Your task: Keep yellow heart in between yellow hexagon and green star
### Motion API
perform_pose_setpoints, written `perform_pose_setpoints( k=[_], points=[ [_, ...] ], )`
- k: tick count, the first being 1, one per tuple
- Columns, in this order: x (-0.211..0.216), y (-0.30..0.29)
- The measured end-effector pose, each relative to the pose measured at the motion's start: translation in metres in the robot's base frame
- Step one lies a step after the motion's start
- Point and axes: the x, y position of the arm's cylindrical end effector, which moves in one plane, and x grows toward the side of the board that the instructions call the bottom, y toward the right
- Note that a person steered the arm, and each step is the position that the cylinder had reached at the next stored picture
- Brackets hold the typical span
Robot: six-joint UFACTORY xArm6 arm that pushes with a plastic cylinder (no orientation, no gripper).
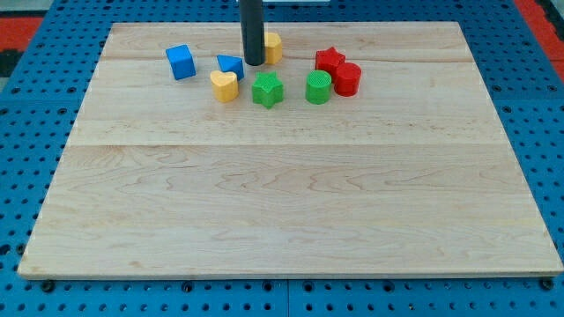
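Note:
The yellow heart (225, 85) lies near the view's top, left of the middle. The green star (267, 90) sits just to its right, a small gap between them. The yellow hexagon (274, 47) is above the star, partly hidden behind my rod. My tip (254, 62) rests on the board just left of the hexagon, close to the blue triangle's (231, 65) right edge, and above the gap between heart and star.
A blue cube (181, 62) sits left of the triangle. A green cylinder (318, 87), a red star (330, 60) and a red cylinder (347, 78) cluster right of the green star. The wooden board (291, 202) lies on a blue pegboard.

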Motion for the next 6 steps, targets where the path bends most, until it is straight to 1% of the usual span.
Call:
perform_pose_setpoints(
  k=[1, 2, 3, 4, 5, 6],
  points=[
    [0.029, -0.009],
    [0.032, -0.053],
    [0.015, -0.108],
    [0.038, -0.104],
    [0.087, -0.11],
    [0.076, -0.085]
  ],
)
